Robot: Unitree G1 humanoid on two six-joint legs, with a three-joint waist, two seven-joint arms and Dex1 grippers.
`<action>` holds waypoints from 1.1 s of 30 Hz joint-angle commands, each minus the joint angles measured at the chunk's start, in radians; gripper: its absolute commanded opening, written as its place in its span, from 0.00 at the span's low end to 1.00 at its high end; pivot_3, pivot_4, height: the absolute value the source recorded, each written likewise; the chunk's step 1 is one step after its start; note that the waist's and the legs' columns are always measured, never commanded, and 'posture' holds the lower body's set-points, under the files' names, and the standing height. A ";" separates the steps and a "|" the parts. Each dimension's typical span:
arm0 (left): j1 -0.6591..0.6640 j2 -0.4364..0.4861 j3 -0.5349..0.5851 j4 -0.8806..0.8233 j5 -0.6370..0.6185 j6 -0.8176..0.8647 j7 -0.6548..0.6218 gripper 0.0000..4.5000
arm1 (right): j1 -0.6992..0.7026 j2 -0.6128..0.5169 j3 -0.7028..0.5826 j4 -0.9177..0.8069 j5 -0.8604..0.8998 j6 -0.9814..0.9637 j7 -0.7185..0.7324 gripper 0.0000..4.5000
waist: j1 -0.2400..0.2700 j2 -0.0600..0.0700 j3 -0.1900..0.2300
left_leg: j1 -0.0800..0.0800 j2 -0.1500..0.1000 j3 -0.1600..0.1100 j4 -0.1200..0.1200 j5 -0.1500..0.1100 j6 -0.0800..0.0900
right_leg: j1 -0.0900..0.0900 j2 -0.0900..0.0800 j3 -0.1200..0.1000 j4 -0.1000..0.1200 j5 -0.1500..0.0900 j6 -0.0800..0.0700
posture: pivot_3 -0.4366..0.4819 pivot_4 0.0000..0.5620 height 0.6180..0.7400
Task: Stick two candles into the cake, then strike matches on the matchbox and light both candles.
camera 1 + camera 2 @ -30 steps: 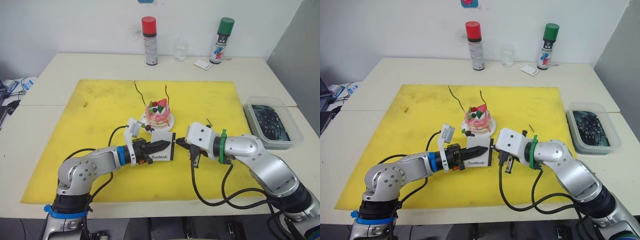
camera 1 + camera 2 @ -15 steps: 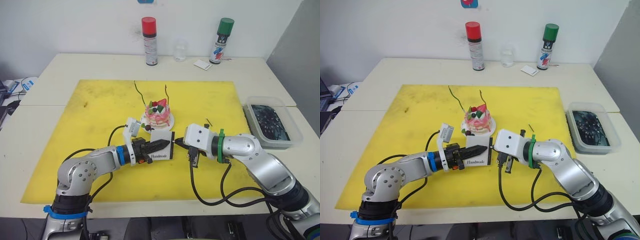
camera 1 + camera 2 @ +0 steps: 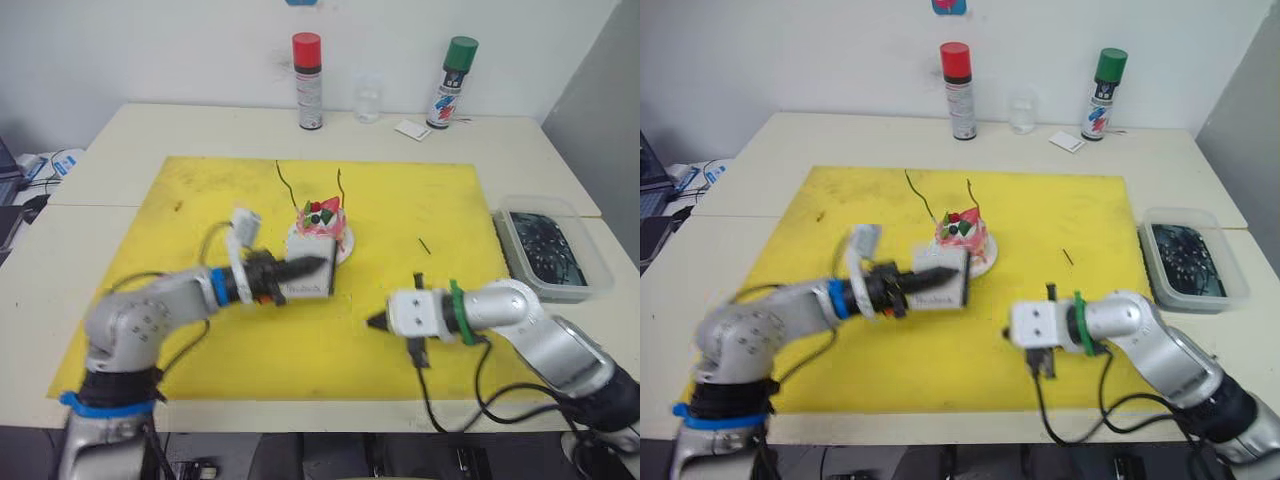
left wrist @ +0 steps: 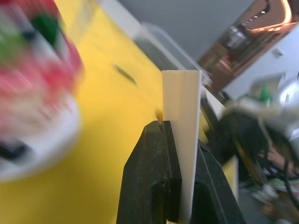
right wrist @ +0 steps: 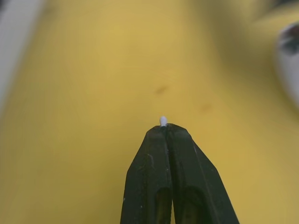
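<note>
The pink-and-white cake (image 3: 320,222) stands on its white plate (image 3: 343,250) mid-mat, with two thin dark candles stuck upright in it. My left gripper (image 3: 303,270) is shut on the white matchbox (image 3: 306,280), held on edge just in front of the cake; the left wrist view shows the matchbox (image 4: 181,100) clamped between the fingers. My right gripper (image 3: 376,322) hovers low over the mat to the front right, apart from the box, shut on a match whose small pale tip (image 5: 163,121) pokes out. Another match (image 3: 424,245) lies on the mat.
A yellow mat (image 3: 190,210) covers the table. At the back stand a red-capped spray can (image 3: 307,67), a clear glass (image 3: 367,100), a white card (image 3: 408,129) and a green-capped can (image 3: 452,68). A clear plastic tub (image 3: 553,250) with dark contents sits at the right.
My right gripper has pulled away from the matchbox's edge, toward the front right. The left gripper has carried the box a little left and back, nearer the cake. The camera has shifted too.
</note>
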 commanded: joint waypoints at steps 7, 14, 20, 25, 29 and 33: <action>0.110 0.023 0.046 -0.089 -0.172 0.129 0.016 0.00 | -0.135 0.148 -0.154 -0.059 0.135 0.179 -0.082 0.01 | -0.019 0.000 0.000 | 0.003 0.001 0.001 0.000 0.000 0.000 | 0.000 0.000 0.002 0.004 -0.001 0.002 | 0.48 0.27 1.00; 0.195 -0.023 -0.081 -0.061 -0.123 0.119 -0.041 0.00 | -0.099 0.192 -0.176 -0.052 0.155 0.093 -0.083 0.01 | 0.002 0.000 0.000 | 0.003 0.000 0.001 0.000 0.000 0.000 | 0.000 0.000 0.002 0.005 -0.002 0.001 | 0.48 0.27 1.00; 0.156 -0.066 -0.112 -0.027 -0.126 0.121 -0.065 0.00 | -0.086 0.203 -0.152 -0.052 0.133 0.101 -0.111 0.01 | 0.001 0.000 0.000 | 0.003 0.000 0.002 0.001 0.000 0.000 | 0.000 0.000 0.003 0.006 -0.001 0.001 | 0.48 0.27 1.00; 0.136 -0.064 -0.102 -0.012 -0.146 0.143 -0.071 0.00 | -0.068 0.211 -0.134 -0.039 0.096 0.063 -0.129 0.01 | 0.000 0.000 0.000 | 0.003 0.000 0.002 0.001 0.000 0.000 | 0.000 0.000 0.003 0.007 -0.002 0.001 | 0.48 0.27 1.00; 0.126 -0.062 -0.100 -0.005 -0.158 0.150 -0.069 0.00 | -0.061 0.212 -0.123 -0.021 0.065 0.012 -0.124 0.01 | 0.000 0.000 0.000 | 0.003 0.000 0.002 0.001 0.000 0.000 | 0.000 0.000 0.003 0.007 -0.002 0.001 | 0.48 0.27 1.00; 0.126 -0.060 -0.105 -0.009 -0.162 0.157 -0.071 0.00 | -0.057 0.222 -0.115 -0.020 0.060 0.001 -0.125 0.01 | 0.000 0.000 0.000 | 0.003 0.000 0.002 0.001 0.000 0.000 | 0.000 0.000 0.003 0.007 -0.002 0.001 | 0.48 0.27 1.00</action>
